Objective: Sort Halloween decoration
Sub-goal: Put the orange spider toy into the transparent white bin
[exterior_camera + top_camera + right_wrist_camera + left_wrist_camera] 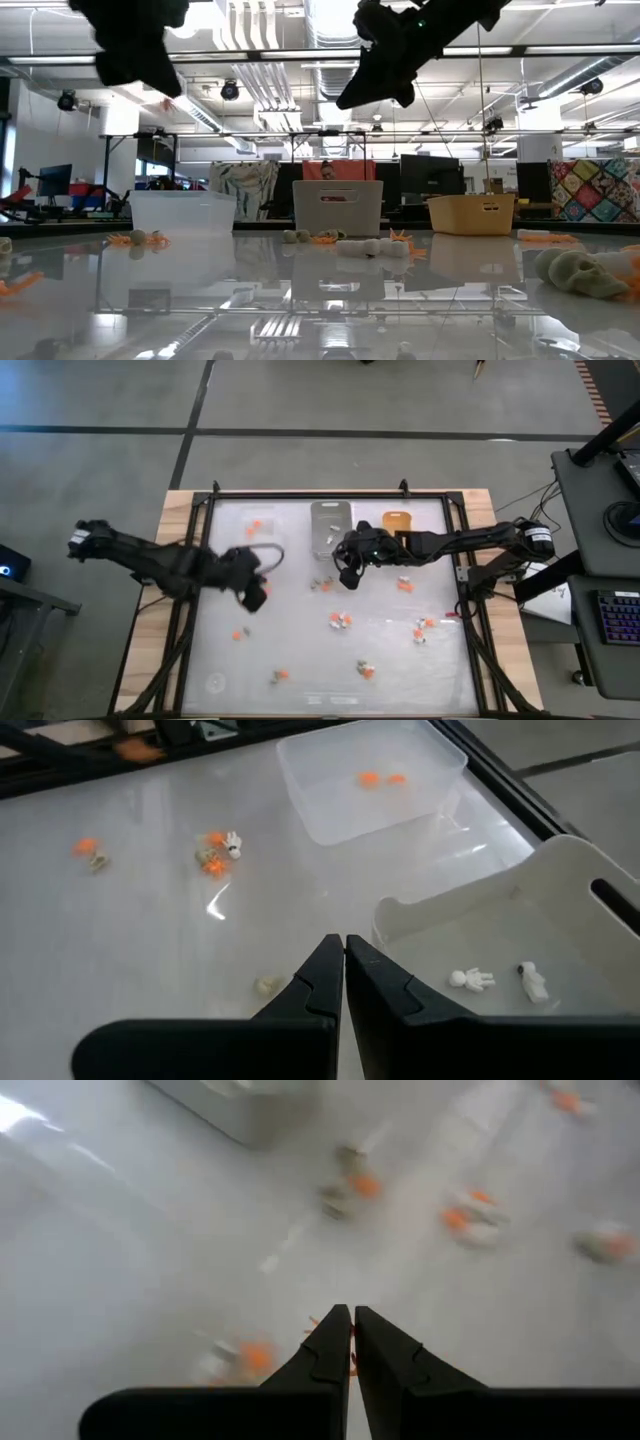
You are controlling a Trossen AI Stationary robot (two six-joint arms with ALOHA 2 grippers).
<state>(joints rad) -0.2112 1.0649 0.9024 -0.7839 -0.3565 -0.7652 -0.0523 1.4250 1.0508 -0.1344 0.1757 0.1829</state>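
Observation:
Small orange, white and tan Halloween decorations lie scattered on the white table: (341, 620), (405, 585), (238, 633). Three trays stand at the far edge: clear (258, 525), grey (330, 525) and orange-yellow (397, 522). In the right wrist view the clear tray (375, 780) holds two orange pieces and the grey tray (500, 940) holds two white figures (470, 980). My left gripper (255, 598) hangs shut above the table's left middle. My right gripper (347, 575) hangs shut just in front of the grey tray, above a tan piece (267, 985). My left gripper (352, 1320) has a speck of orange (352, 1363) showing in the slit between its shut fingers. It is pinched there. The fingers slant down, well above the table.
A pale skull (580, 272) lies at the table's near right in the low view. A black frame (300, 495) runs around the table. More pieces lie near the front edge (365, 670), (280, 676). Free table shows at the near left corner (215, 680).

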